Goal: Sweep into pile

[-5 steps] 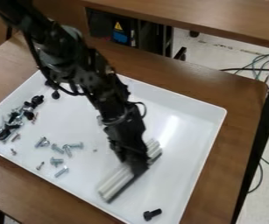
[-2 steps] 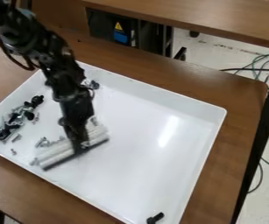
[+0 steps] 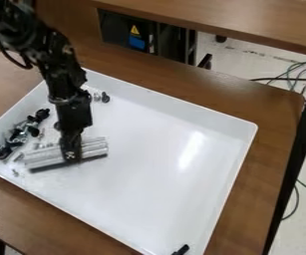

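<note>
The gripper is at the left part of the white tray, low over its floor, shut on the middle of a silver-white bar-shaped sweeper with a dark lower edge. Along the tray's left side lies a cluster of black and silver screws, just left of the sweeper. A small screw rests below the sweeper's left end. Near the top left corner are a few more pieces, one a dark screw. A black bolt lies at the tray's bottom edge.
Raised walls surround the tray, which stands on a brown wooden table. Behind is another wooden table. Cables lie on the floor at the right.
The gripper and sweeper have moved left across the tray, and the loose silver screws there are now mostly hidden or shifted left. The black bolt has shifted toward the bottom edge.
</note>
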Tool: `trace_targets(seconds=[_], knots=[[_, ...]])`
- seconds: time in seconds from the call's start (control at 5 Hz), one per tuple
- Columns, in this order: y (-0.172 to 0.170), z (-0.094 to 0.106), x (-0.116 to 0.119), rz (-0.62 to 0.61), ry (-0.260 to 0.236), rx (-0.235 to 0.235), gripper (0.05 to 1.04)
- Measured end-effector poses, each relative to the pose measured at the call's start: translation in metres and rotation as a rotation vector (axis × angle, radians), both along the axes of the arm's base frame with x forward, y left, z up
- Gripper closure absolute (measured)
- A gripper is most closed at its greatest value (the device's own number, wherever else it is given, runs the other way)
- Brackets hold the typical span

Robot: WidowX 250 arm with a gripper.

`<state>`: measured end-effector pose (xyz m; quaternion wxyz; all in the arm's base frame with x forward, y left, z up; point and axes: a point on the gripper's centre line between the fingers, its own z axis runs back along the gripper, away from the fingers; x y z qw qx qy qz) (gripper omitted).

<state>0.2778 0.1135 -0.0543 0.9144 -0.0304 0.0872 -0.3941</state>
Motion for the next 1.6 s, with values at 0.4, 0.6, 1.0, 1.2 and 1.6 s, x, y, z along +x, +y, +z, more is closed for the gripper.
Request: trace_targets(seconds=[0.4,0.6,1.0,1.2,1.6], knots=[[0.034,0.004,0.022,-0.097,-0.039,-0.005,0.736],[0.042,0.007,0.042,-0.073,-0.080,-0.039,0.736],[0.036,0.019,0.086,-0.119,-0.177,-0.084,0.736],[0.027,0.026,0.100,-0.138,-0.194,-0.106,0.736],[0.019,0.074,0.070,0.124,-0.213,0.000,0.736]])
